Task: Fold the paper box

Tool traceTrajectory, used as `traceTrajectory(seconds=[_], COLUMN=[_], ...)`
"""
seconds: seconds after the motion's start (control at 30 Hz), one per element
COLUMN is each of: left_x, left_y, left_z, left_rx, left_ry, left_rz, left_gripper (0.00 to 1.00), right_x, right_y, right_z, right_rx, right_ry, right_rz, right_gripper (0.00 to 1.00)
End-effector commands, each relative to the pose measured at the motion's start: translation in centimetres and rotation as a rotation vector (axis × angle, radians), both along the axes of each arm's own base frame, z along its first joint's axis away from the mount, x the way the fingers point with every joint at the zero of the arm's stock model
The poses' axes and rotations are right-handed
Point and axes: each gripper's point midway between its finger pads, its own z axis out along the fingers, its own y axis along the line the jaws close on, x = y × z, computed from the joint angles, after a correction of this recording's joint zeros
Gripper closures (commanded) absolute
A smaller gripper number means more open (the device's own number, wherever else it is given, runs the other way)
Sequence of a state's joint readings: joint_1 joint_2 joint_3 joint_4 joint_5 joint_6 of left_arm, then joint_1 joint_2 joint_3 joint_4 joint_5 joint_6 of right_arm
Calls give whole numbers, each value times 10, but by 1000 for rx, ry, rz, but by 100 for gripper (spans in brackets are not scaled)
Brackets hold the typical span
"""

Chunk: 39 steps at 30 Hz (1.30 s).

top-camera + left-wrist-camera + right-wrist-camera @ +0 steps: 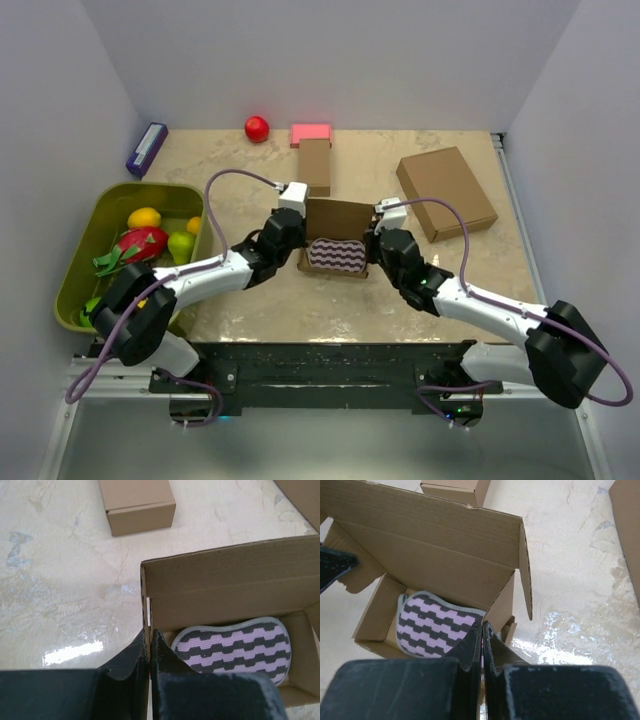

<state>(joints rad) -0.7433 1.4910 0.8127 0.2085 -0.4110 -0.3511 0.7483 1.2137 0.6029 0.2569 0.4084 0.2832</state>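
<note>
Brown cardboard makes up the paper box [340, 218], which is set at the middle of the marbled worktop [260, 310]. It is formed as a small low tray, and its lid is stood upright along the far side. A small side flap is seen turned outward at each end of the lid. A pad [336, 256] with purple and dark zigzag stripes is laid flat inside the paper box.

The left end effector [150, 639] is clamped on the left side edge of the raised lid, and the thin cardboard edge is pinched between its dark fingers [131, 655]. The right end effector [482, 630] is clamped on the right side edge of the raised lid, its fingers drawn almost together around the cardboard.

Just beyond the paper box a narrow box [316, 165] is placed, with a pink block [311, 133] touching its far end. A red ball [257, 127] is found beyond the paper box and to its left. A larger flat box [446, 192] is laid to the right of the paper box, apart from it. Well to the left of the paper box a green bin [78, 255] of fruit [142, 243] is kept, and a purple object [146, 149] lies beyond it.
</note>
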Motion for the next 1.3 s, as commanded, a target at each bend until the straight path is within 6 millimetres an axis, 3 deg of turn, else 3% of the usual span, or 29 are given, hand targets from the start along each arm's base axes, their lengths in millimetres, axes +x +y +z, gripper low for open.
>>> traceTrajectory(seconds=[0.0,0.2,0.43,0.9,1.27], left_x=[11,0,-15,-32,-52], left_y=[-26,-26,-30,-27,-21], left_z=[34,10,-15,-43,-59], left_rx=[-90,-83,-50,-21,3], left_ry=[-154,-161,-128,-74,-42], left_rz=[-19,-11,-9,-1,9], left_gripper=[94,97,98,99,99], right_x=[0,-8,-13,-24,-44], right_y=[5,3,4,-3,-9], right_z=[23,-1,-11,-20,-40], right_rx=[108,72,53,46,73], right_ry=[-90,-63,-42,-4,73], right_rz=[-62,-83,-101,-120,-144], right_gripper=[100,100,100,100,100])
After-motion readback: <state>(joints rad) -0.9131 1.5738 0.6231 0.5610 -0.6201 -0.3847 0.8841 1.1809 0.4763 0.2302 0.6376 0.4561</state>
